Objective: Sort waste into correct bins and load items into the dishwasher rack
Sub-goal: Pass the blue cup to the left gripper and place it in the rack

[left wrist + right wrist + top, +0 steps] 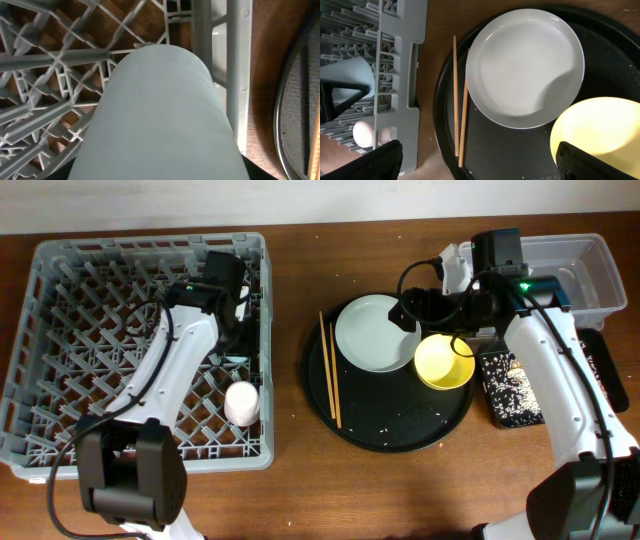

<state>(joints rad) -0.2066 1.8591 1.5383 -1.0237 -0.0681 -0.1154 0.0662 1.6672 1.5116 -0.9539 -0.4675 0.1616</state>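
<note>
My left gripper [236, 308] reaches into the grey dishwasher rack [60, 280] near its right wall. It is shut on the pale blue cup [160, 110], which fills the left wrist view above the rack's pegs [55, 60]. The pink cup [242, 402] stands in the rack. My right gripper [412, 308] is open and empty above the round black tray [390, 430]. Its fingers [480, 160] hang near the plate's right edge. The grey-green plate [525, 65], the yellow bowl [600, 130] and the chopsticks [460, 100] lie on that tray.
A clear tub [590, 270] stands at the far right. A black rectangular tray [510, 390] speckled with white grains sits right of the round tray. Bare wood table [290, 470] runs between rack and round tray.
</note>
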